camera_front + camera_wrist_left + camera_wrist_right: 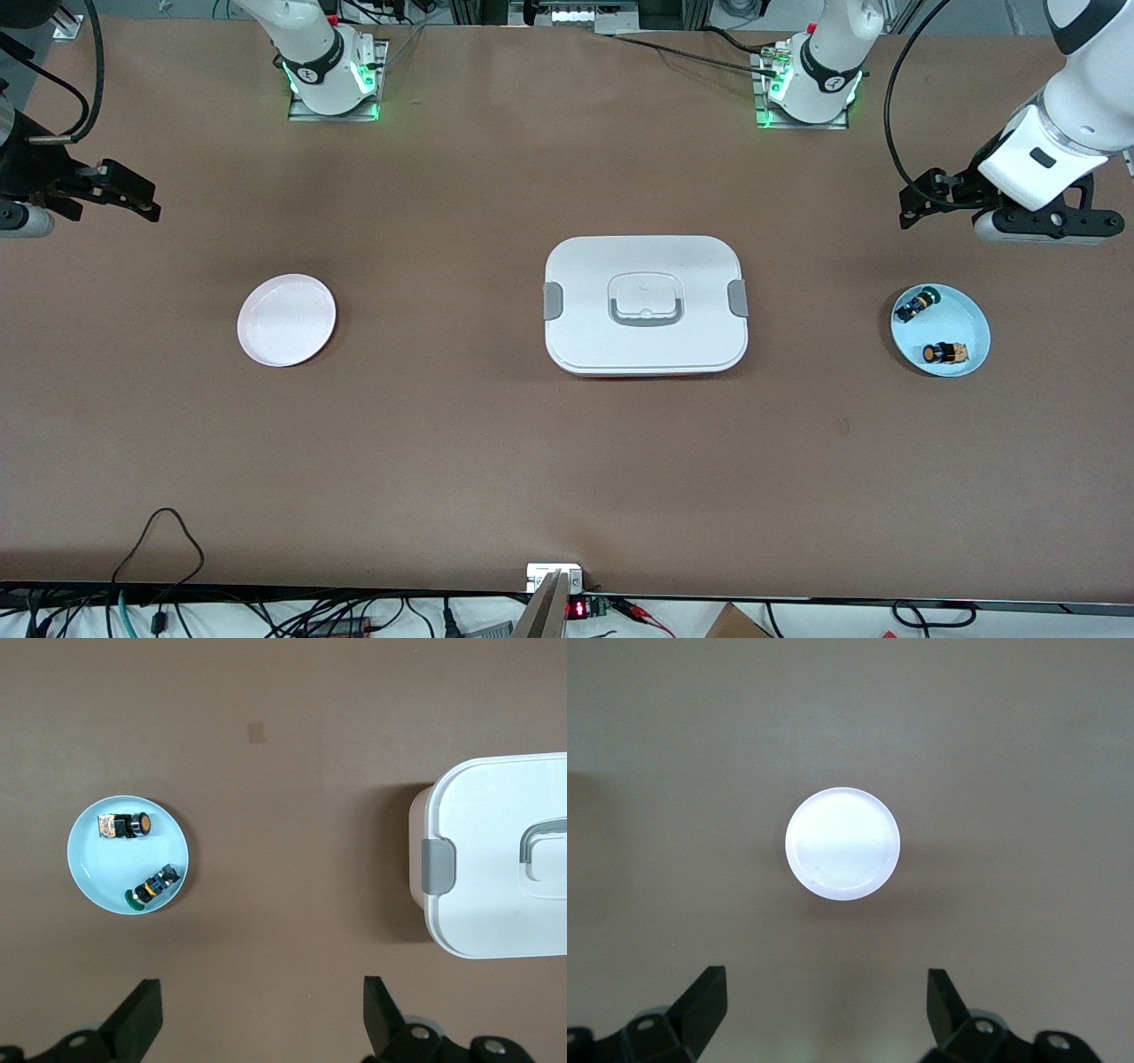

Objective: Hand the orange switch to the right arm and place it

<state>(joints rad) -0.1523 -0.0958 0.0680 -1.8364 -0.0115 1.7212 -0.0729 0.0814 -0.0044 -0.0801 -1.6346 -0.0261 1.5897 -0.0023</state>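
Orange switch [943,354] lying on its side in the pale blue dish [970,312], toward the left arm's end of the counter [461,443].

Sharing the dish with a green-capped switch [915,304], apart from it and nearer the front camera. Left claw [921,197] up in the air, fingers spread wide and gripping nothing, over bare counter beside the dish. White lidded box [645,304] mid-counter. Empty white plate [286,320] toward the right arm's end; right claw [120,193] waiting aloft there, likewise spread and empty.
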